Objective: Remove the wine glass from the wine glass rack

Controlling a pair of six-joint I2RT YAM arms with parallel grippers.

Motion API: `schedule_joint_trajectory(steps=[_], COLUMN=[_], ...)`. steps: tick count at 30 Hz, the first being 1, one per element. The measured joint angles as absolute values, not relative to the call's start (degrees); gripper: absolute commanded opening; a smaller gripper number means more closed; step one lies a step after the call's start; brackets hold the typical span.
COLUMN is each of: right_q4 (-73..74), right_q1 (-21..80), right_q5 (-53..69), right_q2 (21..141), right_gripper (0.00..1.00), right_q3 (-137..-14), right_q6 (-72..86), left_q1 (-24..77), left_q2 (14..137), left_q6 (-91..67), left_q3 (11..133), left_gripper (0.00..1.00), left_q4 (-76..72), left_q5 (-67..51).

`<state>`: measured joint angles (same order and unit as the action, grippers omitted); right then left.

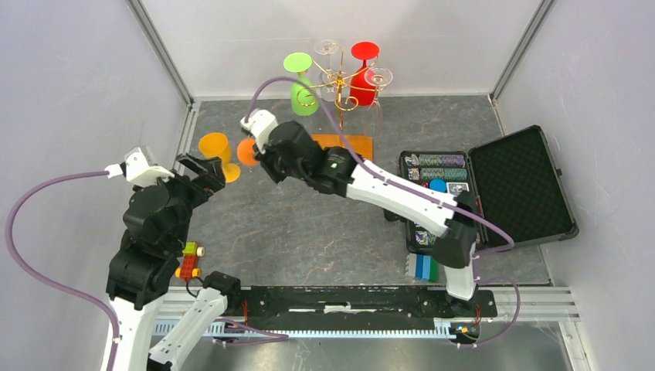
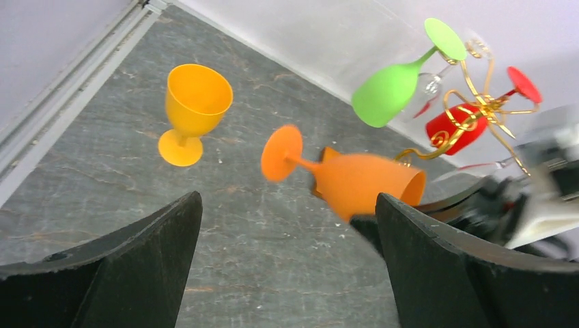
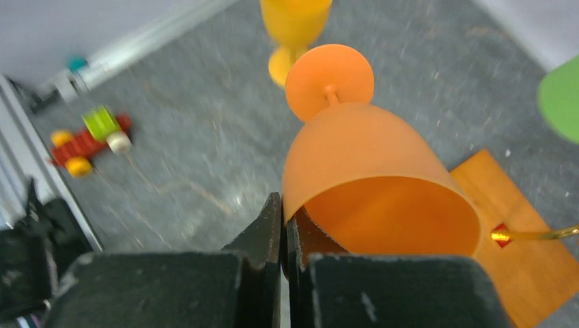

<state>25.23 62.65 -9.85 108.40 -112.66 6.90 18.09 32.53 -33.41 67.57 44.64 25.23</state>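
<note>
The orange wine glass (image 3: 369, 164) is off the wine glass rack (image 1: 337, 79), held sideways at its 8 o'clock by the right gripper (image 3: 281, 208), which pinches only the thin rim, so it may swing or slip out. It looks like smooth matte plastic, the rack thin gold wire; the left gripper (image 2: 288, 201) stands wide, empty.

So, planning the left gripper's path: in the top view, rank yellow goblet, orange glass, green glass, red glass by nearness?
1. Yellow plastic goblet, upright beside left gripper.
2. Orange plastic wine glass, in right gripper.
3. Green wine glass, left on gold metal rack.
4. Red wine glass, rack's right.
</note>
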Motion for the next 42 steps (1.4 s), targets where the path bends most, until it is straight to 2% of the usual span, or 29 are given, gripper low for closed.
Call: schedule_joint_trajectory(steps=[6,14,23,28,31,42], right_q4=[35.88,42.0,45.65,49.43,51.29,53.19], right_q1=[63.59,63.16,62.61,62.61,62.61,62.61], right_q5=[-10.39,-9.28,-6.44,-4.84,-4.29,-3.53], right_q2=[115.0,116.36,109.43,107.24,106.72,107.2], right_gripper=[0.0,0.0,0.0,0.01,0.05,0.29], right_q3=[-114.67,-114.43,-100.2,-97.36,-97.23,-99.02], right_q6=[3.38,0.89,-4.89,-8.49,-10.35,-12.43], left_q1=[18.06,18.06,16.86,15.79,15.42,11.16], left_q2=[36.77,43.16,44.75,45.41,45.93,49.1], left_q6=[-31.99,-31.81,-31.83,-31.83,-31.83,-31.86], left_q3=[67.81,67.99,66.24,66.22,66.22,66.19], left_gripper=[1.0,1.0,1.0,1.0,1.0,1.0], left_q4=[45.56,45.84,46.22,46.15,46.13,45.5], left_q5=[27.53,24.73,18.26,17.23,16.32,12.23])
